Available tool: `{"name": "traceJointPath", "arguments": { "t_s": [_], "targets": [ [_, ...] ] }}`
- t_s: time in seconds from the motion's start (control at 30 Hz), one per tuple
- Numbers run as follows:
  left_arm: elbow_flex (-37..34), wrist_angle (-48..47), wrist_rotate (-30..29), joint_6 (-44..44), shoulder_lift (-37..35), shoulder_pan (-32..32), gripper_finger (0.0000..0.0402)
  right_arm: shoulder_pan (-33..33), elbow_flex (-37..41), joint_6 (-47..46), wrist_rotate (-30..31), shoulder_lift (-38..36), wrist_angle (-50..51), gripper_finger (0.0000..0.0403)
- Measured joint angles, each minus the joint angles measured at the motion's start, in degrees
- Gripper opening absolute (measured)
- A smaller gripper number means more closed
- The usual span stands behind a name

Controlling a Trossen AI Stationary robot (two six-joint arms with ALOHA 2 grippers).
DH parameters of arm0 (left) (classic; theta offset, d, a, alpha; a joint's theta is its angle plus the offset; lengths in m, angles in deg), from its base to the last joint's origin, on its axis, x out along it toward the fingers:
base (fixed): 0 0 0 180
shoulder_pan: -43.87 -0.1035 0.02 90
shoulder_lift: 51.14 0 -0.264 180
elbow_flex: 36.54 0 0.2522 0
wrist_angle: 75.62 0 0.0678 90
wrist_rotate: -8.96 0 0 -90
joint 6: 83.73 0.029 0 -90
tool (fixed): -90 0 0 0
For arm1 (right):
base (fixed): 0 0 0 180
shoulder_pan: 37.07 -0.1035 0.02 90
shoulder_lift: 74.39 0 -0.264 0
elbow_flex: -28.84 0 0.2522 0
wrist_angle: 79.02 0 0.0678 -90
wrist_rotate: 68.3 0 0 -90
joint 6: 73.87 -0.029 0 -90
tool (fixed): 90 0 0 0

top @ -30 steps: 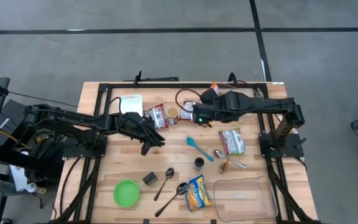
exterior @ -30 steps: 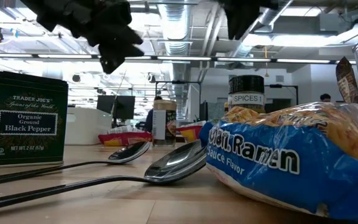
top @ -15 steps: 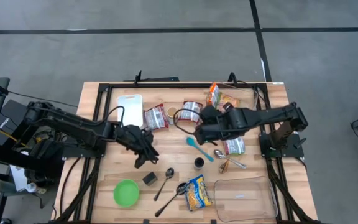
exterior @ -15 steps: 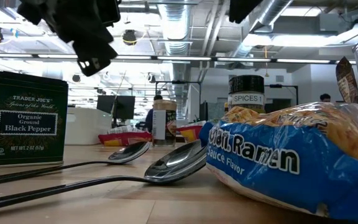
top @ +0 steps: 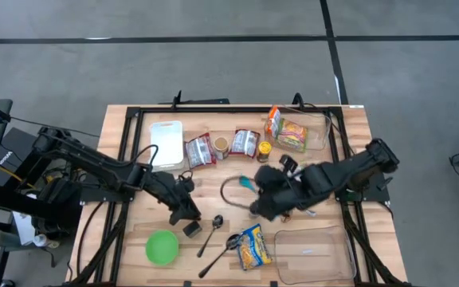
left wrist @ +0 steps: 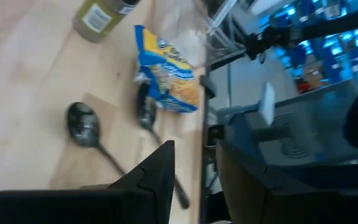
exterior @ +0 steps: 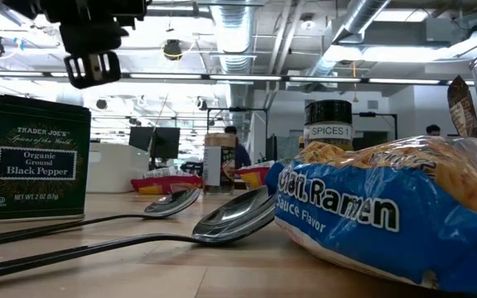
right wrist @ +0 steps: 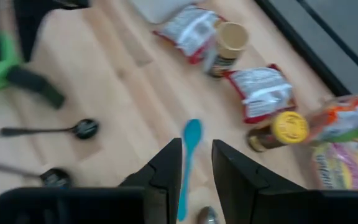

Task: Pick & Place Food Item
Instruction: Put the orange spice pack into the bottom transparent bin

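Wooden table (top: 126,239), two black spoons (top: 212,233), one ramen pack (top: 253,245) beside them, left gripper (top: 188,214) and right gripper (top: 258,209) both slightly parted, empty.

Quick count: 2 red-and-silver foil snack packets (top: 200,150) (top: 245,142), 2 dark metal spoons (top: 216,223) (top: 231,241), 1 turquoise plastic spoon (top: 248,182), 1 round green bowl (top: 162,247), 1 blue-and-yellow ramen packet (top: 252,245).
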Motion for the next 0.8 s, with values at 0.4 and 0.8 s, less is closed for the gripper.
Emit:
{"name": "traceJointPath", "arguments": {
  "t_s": [0.4, 0.8],
  "targets": [
    [0.0, 6.0, -8.8, -1.7, 0.0, 3.1, 0.0113, -6.7, 0.0, -5.2, -0.7, 0.0, -3.1, 0.0082],
    [0.0, 6.0, -14.6, 5.1, 0.0, 3.1, 0.0113, -6.1, 0.0, -35.6, -5.2, 0.0, 9.8, 0.0082]
  ]
}}
